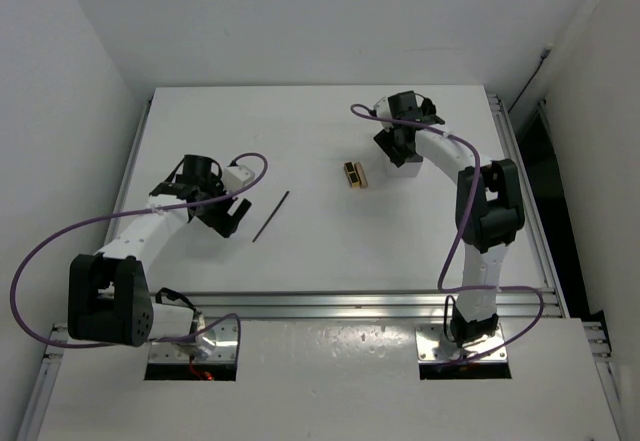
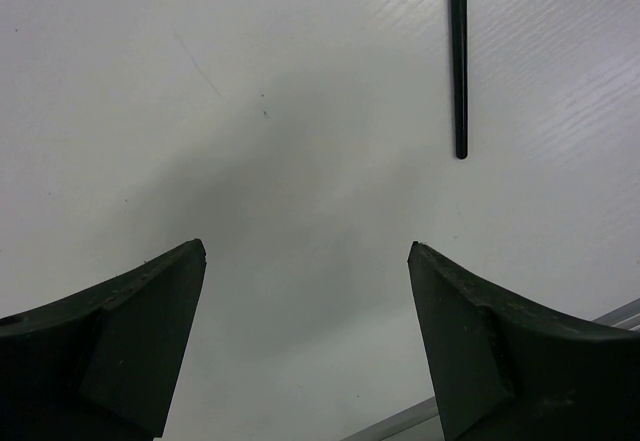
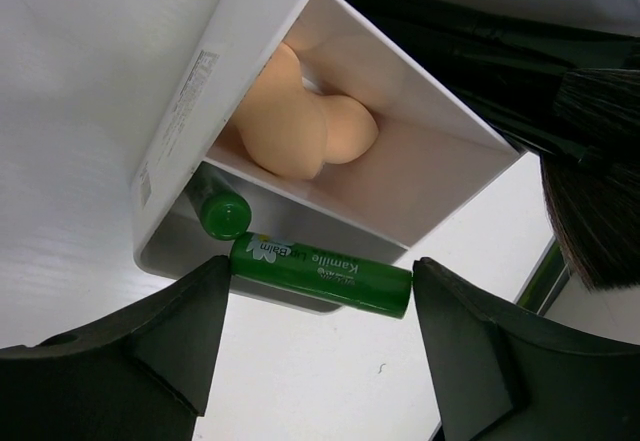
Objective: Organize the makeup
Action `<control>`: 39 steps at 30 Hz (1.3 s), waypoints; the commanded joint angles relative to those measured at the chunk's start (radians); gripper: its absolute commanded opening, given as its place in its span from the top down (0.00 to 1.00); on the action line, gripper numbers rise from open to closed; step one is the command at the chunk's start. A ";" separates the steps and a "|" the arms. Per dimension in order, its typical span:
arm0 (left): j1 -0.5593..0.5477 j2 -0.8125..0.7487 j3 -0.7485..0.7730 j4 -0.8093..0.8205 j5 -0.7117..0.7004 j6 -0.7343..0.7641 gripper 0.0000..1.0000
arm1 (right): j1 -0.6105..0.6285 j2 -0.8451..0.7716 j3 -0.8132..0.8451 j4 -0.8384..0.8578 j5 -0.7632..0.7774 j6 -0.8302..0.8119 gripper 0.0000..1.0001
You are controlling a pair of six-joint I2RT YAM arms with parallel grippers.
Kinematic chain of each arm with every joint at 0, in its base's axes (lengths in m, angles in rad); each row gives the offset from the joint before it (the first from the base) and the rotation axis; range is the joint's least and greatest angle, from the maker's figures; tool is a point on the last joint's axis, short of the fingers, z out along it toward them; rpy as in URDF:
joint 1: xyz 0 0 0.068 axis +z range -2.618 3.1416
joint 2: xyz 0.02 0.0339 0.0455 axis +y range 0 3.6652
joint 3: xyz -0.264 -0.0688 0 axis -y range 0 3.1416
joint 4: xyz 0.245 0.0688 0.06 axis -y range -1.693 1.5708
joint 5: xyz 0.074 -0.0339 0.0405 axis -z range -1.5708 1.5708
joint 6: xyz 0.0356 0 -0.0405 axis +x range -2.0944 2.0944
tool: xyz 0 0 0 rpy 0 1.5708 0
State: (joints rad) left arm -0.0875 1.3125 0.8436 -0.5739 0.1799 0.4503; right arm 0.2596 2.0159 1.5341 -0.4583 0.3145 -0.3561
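In the right wrist view my right gripper (image 3: 321, 262) is over the low front compartment of the white box (image 3: 190, 111). A green lip-balm tube (image 3: 330, 273) spans lengthwise between its fingertips, each end meeting a tip. A second green tube (image 3: 224, 213) stands in that compartment. A black flared-head brush (image 3: 595, 201) lies in the far section. A thin black stick (image 1: 271, 216) lies left of centre, and the black-and-gold case (image 1: 353, 174) lies mid-table. My left gripper (image 2: 307, 251) hangs open over bare table, the stick (image 2: 458, 61) ahead and to the right of it.
A beige makeup sponge (image 3: 300, 131) fills the box's middle compartment. The right gripper (image 1: 395, 151) covers most of the box from above. A metal rail (image 1: 350, 301) runs along the table's near edge, and white walls enclose the left and right sides.
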 commanded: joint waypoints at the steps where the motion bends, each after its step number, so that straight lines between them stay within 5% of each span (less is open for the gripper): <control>1: 0.014 -0.009 0.003 0.017 0.020 -0.009 0.11 | 0.004 0.000 0.034 0.006 0.021 0.008 0.25; 7: 0.014 -0.018 0.003 0.017 0.020 -0.009 0.11 | 0.018 -0.008 0.034 0.006 0.028 -0.003 0.17; 25: 0.014 -0.027 -0.015 0.017 0.020 -0.009 0.11 | 0.049 -0.129 0.009 0.026 0.008 0.054 0.16; 39: 0.014 -0.036 -0.015 0.017 0.020 -0.009 0.11 | -0.040 -0.224 -0.091 0.018 -0.092 0.230 0.17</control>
State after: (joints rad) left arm -0.0849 1.3067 0.8307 -0.5713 0.1799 0.4503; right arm 0.2348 1.8462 1.4540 -0.4530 0.2379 -0.1749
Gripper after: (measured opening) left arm 0.885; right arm 0.831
